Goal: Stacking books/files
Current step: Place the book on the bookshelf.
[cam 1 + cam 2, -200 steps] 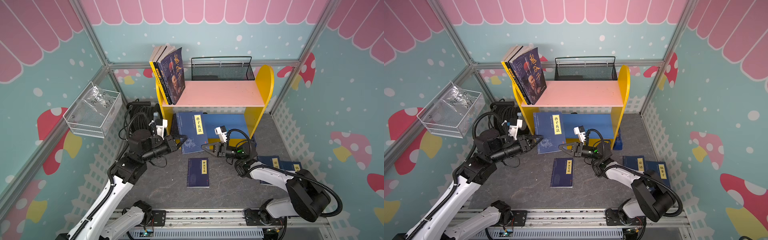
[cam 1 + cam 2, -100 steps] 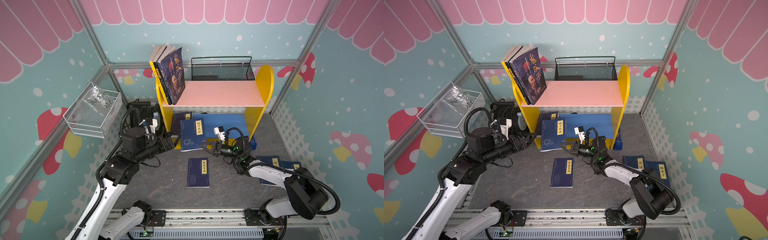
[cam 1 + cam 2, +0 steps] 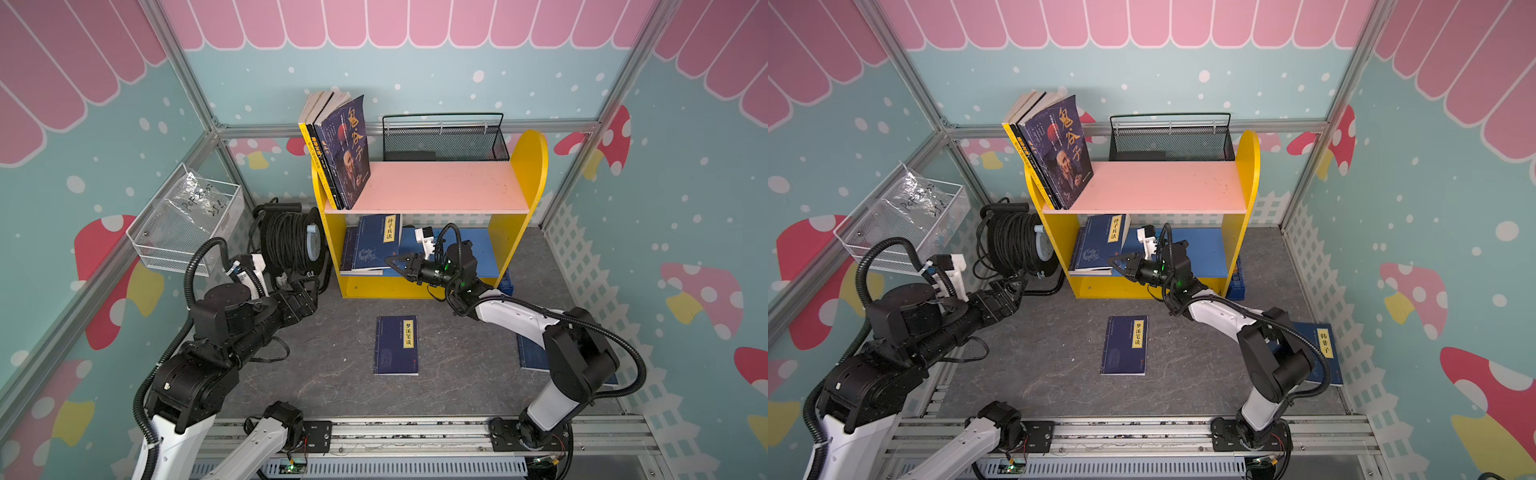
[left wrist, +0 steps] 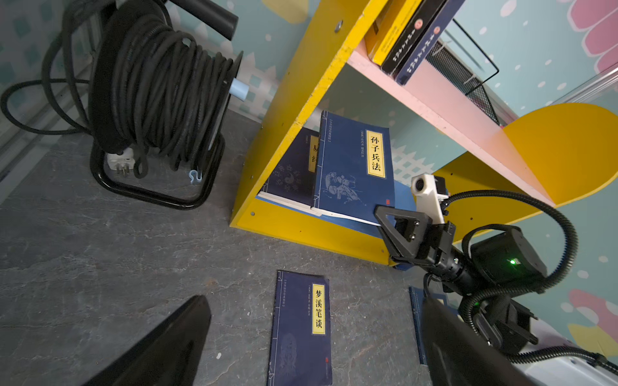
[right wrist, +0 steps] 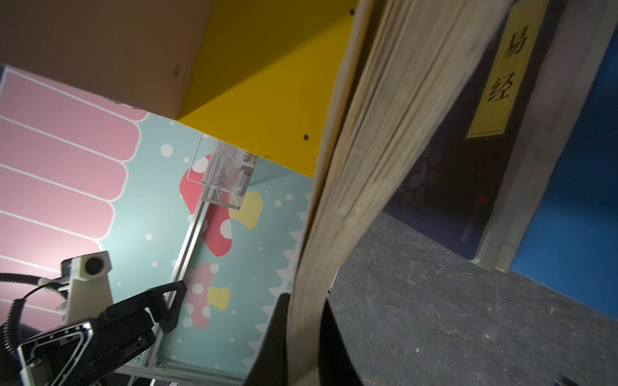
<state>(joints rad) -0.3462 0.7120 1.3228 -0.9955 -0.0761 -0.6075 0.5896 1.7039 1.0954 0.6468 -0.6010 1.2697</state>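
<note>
Fingers of left gripper (image 3: pixel 308 289) spread, pulled back off navy book (image 3: pixel 370 249), book carried into yellow shelf (image 3: pixel 395 287) by right gripper (image 3: pixel 391 262)

You're in lab robot cell dressed as playroom. Aluminium frame posts (image 3: pixel 181 70) hold printed wall panels (image 3: pixel 415 83): pink scallops (image 3: pixel 374 25), red mushrooms (image 3: pixel 615 133). Arm bases (image 3: pixel 528 432) bolted to aluminium rail (image 3: pixel 415 436) at near edge. Black cable reel (image 3: pixel 289 243) far left on grey mat (image 3: pixel 324 374). Wire basket (image 3: pixel 187 224) on left wall. Yellow bookshelf (image 3: pixel 440 187) far centre.

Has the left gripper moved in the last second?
Yes: the left gripper has backed away from the yellow shelf, toward the cable reel.
</note>
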